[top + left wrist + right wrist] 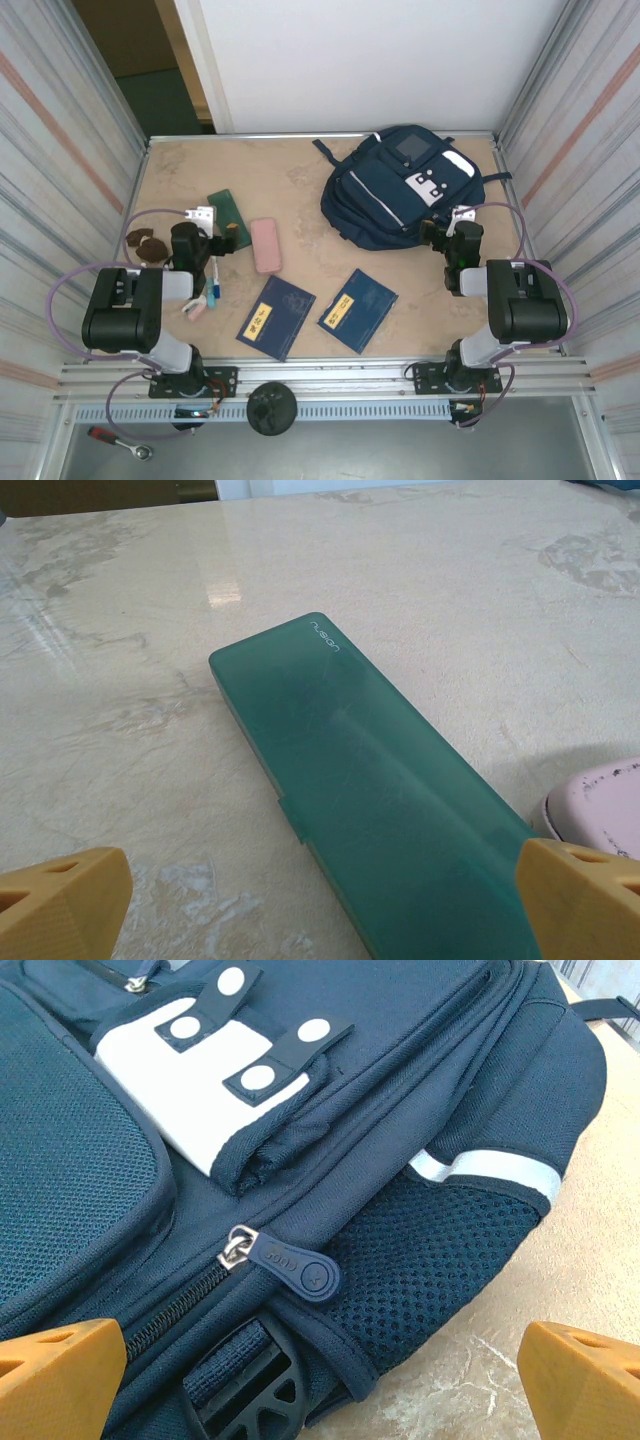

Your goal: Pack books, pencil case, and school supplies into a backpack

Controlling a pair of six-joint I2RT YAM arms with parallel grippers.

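Note:
The navy backpack lies at the back right, its white dotted patch facing up. Its zipper pull sits at the end of a closed zip. My right gripper stands open at the backpack's near right edge, its jaws wide above a black buckle. Two navy books lie flat at the front centre. The pink pencil case lies left of centre. Pens and a small pink eraser lie by the left arm. My left gripper hangs open and empty.
A flat green translucent case lies on the table right under my left gripper, beside the pink pencil case. Brown lumpy pieces sit at the left edge. Corrugated walls close in both sides of the beige table.

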